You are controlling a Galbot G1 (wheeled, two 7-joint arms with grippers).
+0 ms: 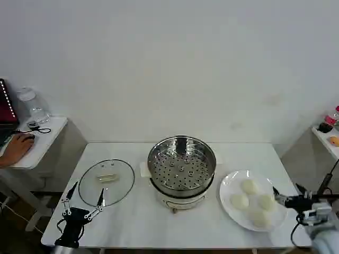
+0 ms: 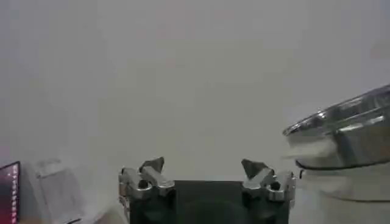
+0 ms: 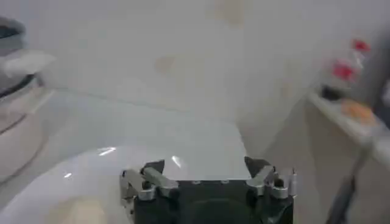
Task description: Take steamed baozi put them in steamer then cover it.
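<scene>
Left end effector hovers at the near left corner of the white worktop, its two thin fingers spread wide and holding nothing; their tips sit at the near edge of the round clear glass cover with its metal rim and pale oblong handle, which lies flat on the worktop to the left of the steamer. In the left wrist view the same end effector shows both fingertips well apart with only bare wall between them, and the steamer's rim is off to one side.

Right end effector is at the near right edge of the worktop, just beside the flat white plate; its fingers are parted and empty in the right wrist view, where the plate's rim lies beneath it.

Four small, smooth, off-white steamed baozi rest together on that plate. The round shiny stainless-steel steamer, on its white electric base, stands at the worktop's centre with its perforated tray uncovered and bare.
</scene>
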